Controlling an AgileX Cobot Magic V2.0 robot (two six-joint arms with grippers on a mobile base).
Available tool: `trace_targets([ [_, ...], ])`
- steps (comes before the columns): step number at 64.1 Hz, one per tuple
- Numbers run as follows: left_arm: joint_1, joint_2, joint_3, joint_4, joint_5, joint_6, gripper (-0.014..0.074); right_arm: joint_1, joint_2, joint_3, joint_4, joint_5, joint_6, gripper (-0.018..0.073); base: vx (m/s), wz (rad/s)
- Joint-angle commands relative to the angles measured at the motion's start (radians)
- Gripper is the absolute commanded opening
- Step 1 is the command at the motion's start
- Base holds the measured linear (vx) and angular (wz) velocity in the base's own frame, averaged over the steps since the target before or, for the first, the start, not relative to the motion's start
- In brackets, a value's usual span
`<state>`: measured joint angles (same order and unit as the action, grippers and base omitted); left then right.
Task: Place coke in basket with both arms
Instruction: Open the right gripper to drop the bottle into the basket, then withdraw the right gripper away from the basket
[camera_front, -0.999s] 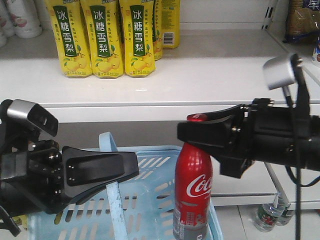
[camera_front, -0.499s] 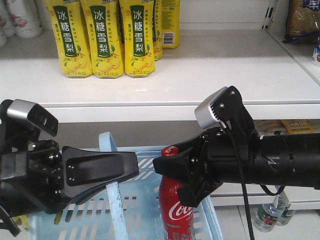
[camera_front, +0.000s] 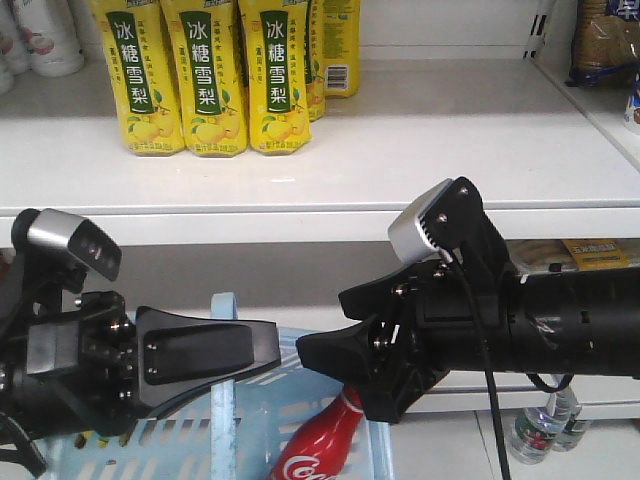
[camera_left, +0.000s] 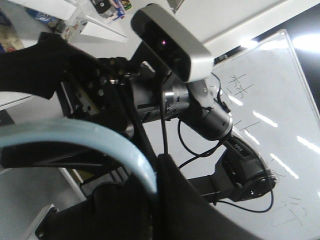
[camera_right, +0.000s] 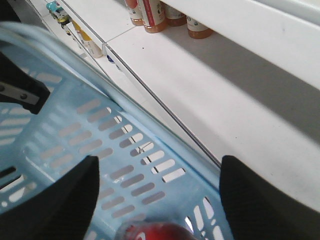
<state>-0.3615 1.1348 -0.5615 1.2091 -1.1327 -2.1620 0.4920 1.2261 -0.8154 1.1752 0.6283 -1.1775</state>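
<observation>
Shelf (camera_front: 400, 150) behind with yellow drink bottles (camera_front: 205, 75). Basket (camera_front: 260, 420) low at centre, handle (camera_right: 30, 32) hooked on left end effector (camera_front: 215, 350), grip state cannot tell. Right end effector (camera_right: 160, 195) spread wide, empty, above basket. Coke (camera_front: 325, 440) tilted inside basket, cap up, below right end effector.

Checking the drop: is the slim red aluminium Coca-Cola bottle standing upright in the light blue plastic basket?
No, the red bottle leans steeply, cap up toward the right gripper, inside the blue basket.

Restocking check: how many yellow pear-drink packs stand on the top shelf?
5: three yellow pear-drink packs side by side at front, two behind them. More may be hidden.
</observation>
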Motion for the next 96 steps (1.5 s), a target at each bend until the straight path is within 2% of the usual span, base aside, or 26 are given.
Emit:
trace_targets([
  [1,-0.007,-0.023,-0.035,-0.133,-0.191,0.000,-0.0006,-0.001,-0.041,-0.032,0.028,-0.003,-0.002,0.0532,0.00,0.00],
  [9,-0.007,-0.023,-0.035,-0.133,-0.191,0.000,-0.0006,-0.001,-0.103,-0.032,-0.004,-0.005,0.013,0.0457,0.00,0.00],
  [15,-0.007,-0.023,-0.035,-0.133,-0.190,0.000,-0.0006,-0.001,-0.173,-0.032,-0.098,-0.021,0.090,0.0350,0.00,0.00],
  [27,-0.007,-0.023,-0.035,-0.133,-0.190,0.000,-0.0006,-0.001,-0.338,-0.032,-0.367,-0.028,0.326,-0.0015,0.00,0.00],
  [40,-0.007,-0.023,-0.035,-0.133,-0.190,0.000,-0.0006,-0.001,-0.553,-0.030,-0.626,-0.027,0.611,-0.0003,0.00,0.00],
  [46,-0.007,-0.023,-0.035,-0.133,-0.190,0.000,-0.0006,-0.001,-0.668,0.019,-0.734,-0.053,0.706,-0.0003,0.00,0.00],
  [53,-0.007,-0.023,-0.035,-0.133,-0.190,0.000,-0.0006,-0.001,-0.808,0.163,-0.846,-0.106,0.857,-0.0003,0.00,0.00],
  [66,-0.007,-0.023,-0.035,-0.133,-0.190,0.000,-0.0006,-0.001,-1.035,0.461,-1.017,-0.220,1.040,-0.0003,0.00,0.00],
  [70,-0.007,-0.023,-0.035,-0.133,-0.190,0.000,-0.0006,-0.001,-1.069,0.519,-1.040,-0.241,1.077,-0.0003,0.00,0.00],
  [77,-0.007,-0.023,-0.035,-0.133,-0.190,0.000,-0.0006,-0.001,-1.107,0.578,-1.068,-0.334,1.081,-0.0003,0.00,0.00],
  [96,-0.007,-0.023,-0.035,-0.133,-0.190,0.000,-0.0006,-0.001,-1.110,0.585,-1.067,-0.344,1.081,-0.0002,0.00,0.00],
])
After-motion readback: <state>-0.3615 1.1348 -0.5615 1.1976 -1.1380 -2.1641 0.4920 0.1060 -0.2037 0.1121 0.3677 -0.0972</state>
